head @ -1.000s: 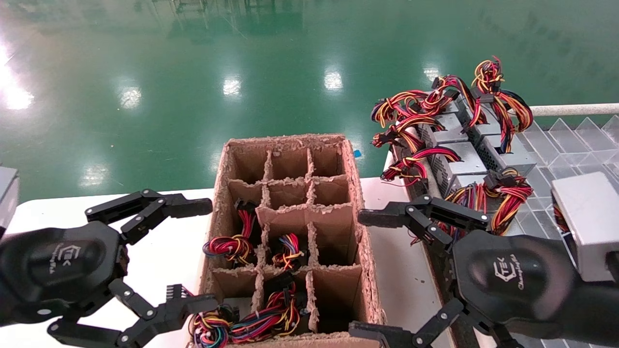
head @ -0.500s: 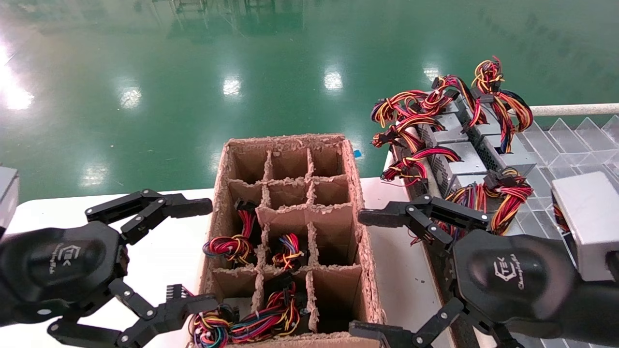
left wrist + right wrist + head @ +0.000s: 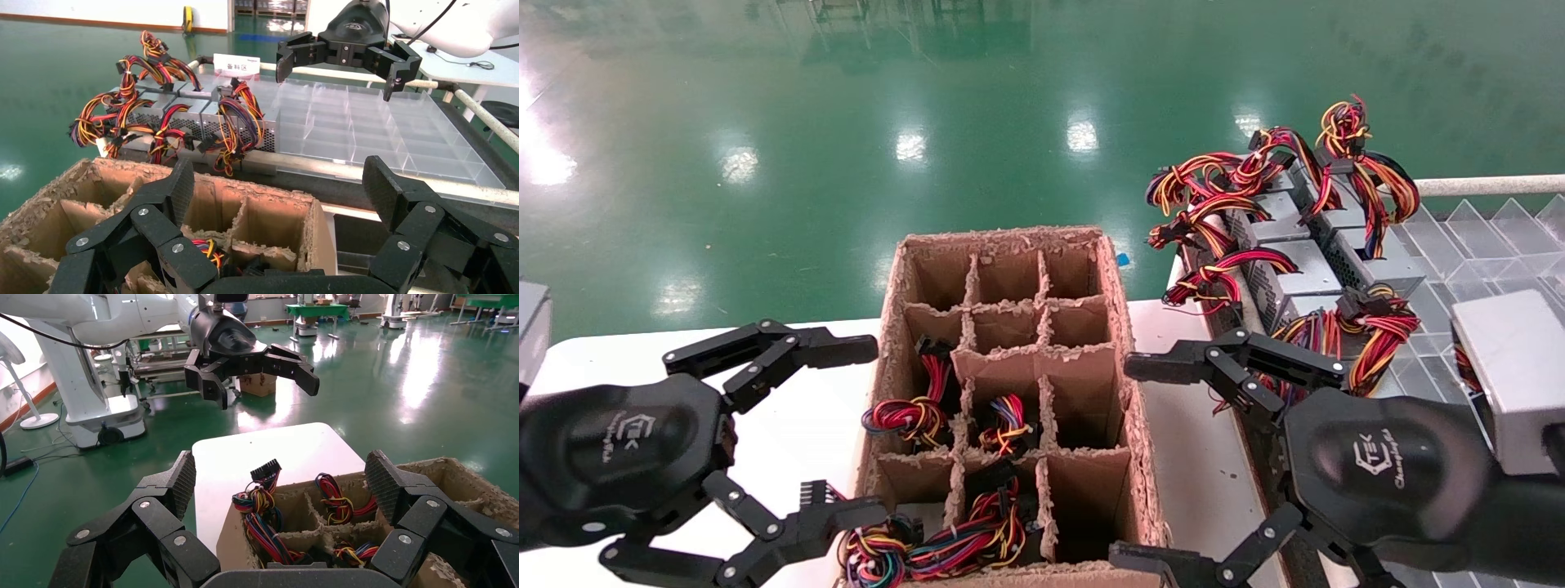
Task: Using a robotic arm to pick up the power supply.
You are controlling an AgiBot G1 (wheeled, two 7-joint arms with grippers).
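Grippers flank the divided box (image 3: 1009, 392) on the white counter (image 3: 797, 425), the left gripper (image 3: 842, 437) beside its left wall and the right gripper (image 3: 1148, 461) beside its right wall, each with its fingers spread wide apart and holding nothing. That spread looks like a ready pose: neither arm has committed to a grasp, and wide fingers will be needed to span a metal casing. Supplies (image 3: 1295, 269) wait in a tight row on the clear ribbed tray (image 3: 1483, 237) to the right of the box, beyond the right gripper, their red, yellow and black wire bundles (image 3: 1214, 286) spilling over the tray's near edge. From the left wrist view the same row (image 3: 183, 116) sits behind the box wall (image 3: 263, 184), with the right gripper (image 3: 346, 61) hanging above the tray. Several cells nearest the robot already hold wires (image 3: 903, 412), so those appear filled, while the far cells and the right-hand column look empty. Being nearest the tray, the right arm seems the natural one to fetch the next supply, probably the closest unit (image 3: 1291, 310); its loose wiring could snag a neighbour as it lifts.
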